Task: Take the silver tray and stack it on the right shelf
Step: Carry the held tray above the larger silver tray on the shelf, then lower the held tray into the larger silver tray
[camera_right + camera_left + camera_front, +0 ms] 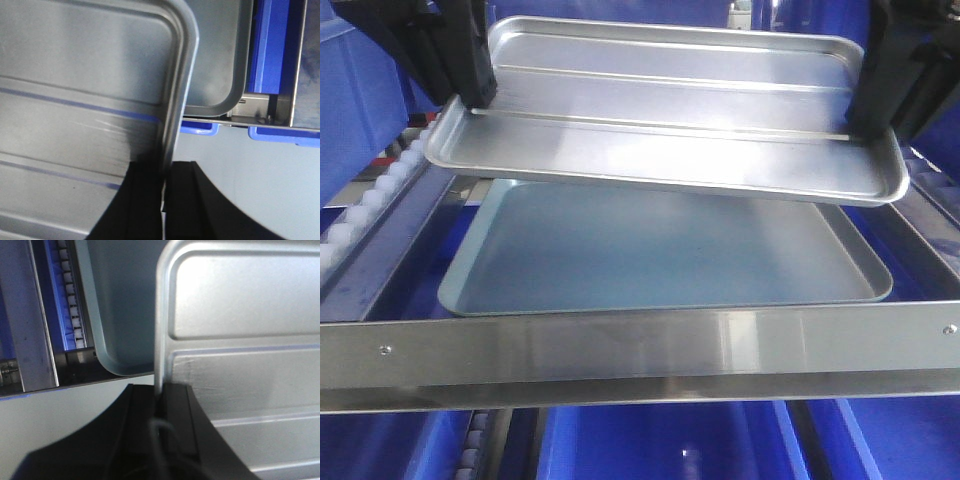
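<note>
The silver tray [660, 110], shiny with two long ridges, hangs level above the right shelf [640, 345], a little over a duller grey tray [660, 250] that lies on it. My left gripper [477, 103] is shut on the silver tray's left rim. My right gripper [868, 125] is shut on its right rim. In the left wrist view the black fingers [172, 405] pinch the rim of the silver tray [240, 340]. In the right wrist view the gripper [165, 167] clamps the tray [75, 90] edge the same way.
White rollers [375, 195] run along the shelf's left lane. The shelf's wide shiny front bar crosses the near side. Blue bins [660, 440] sit below and another [360, 110] behind left. The grey tray [120, 305] fills most of the level.
</note>
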